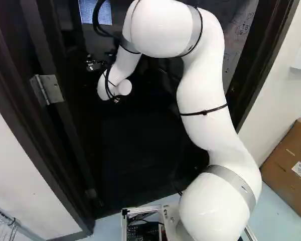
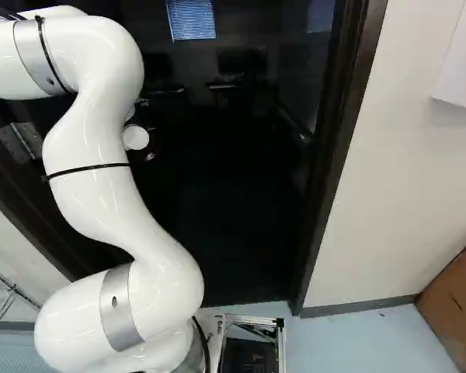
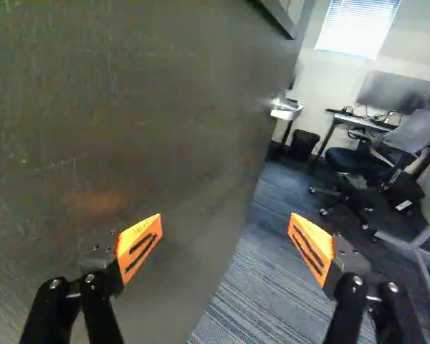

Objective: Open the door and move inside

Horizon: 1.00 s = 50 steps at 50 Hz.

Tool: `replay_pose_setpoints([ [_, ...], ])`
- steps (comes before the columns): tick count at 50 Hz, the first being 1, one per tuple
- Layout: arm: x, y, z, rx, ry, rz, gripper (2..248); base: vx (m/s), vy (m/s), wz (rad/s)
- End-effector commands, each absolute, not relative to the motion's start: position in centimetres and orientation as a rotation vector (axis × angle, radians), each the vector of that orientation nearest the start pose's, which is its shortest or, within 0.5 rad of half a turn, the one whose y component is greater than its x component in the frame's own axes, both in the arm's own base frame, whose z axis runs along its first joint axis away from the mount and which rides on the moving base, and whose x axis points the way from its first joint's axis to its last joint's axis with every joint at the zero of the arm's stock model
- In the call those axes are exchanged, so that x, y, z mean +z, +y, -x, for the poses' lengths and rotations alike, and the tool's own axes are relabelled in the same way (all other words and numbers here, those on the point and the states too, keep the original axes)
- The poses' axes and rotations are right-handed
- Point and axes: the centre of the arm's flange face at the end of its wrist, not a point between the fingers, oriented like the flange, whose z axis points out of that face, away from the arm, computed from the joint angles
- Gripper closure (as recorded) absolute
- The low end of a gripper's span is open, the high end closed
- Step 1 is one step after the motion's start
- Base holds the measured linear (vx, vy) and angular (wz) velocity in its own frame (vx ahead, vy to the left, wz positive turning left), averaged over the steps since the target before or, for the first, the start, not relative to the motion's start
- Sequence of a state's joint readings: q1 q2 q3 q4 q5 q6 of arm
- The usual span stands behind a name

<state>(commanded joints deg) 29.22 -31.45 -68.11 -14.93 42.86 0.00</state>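
Plainly, door [image 3: 129, 136]: partly open, its broad dark face beside and ahead of the gripper [image 3: 226, 244] in the wrist view; the doorway fills the middle of the left base view.
Hinge [image 1: 51, 89]: upper left of the left base view, so the free edge is the side to work on.
Gripper: spread wide, holding nothing; one finger lies in front of the door, the other in front of the gap. Whether either touches the panel, I cannot tell.
Door's feel: probably heavy and stiff, swinging smoothly; the flat face looks slippery and gives nothing to pinch.
Where to take it: best pushed well away from the hinge, near the free edge, with steady pressure.
Door frame [image 2: 342, 148]: right of centre in the right base view; the arm [image 1: 203, 95] could scrape it if the base drives in crooked.
Room beyond: desk [image 3: 373, 122] and chair [image 3: 365, 161], past the free edge.
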Motion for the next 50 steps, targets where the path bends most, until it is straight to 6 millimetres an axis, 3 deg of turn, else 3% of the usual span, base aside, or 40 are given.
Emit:
replay_pose_setpoints([
  [50,42.51,34.49,-56.62,-1.714,-1.104,1.923,3,0.0,0.0,0.0],
])
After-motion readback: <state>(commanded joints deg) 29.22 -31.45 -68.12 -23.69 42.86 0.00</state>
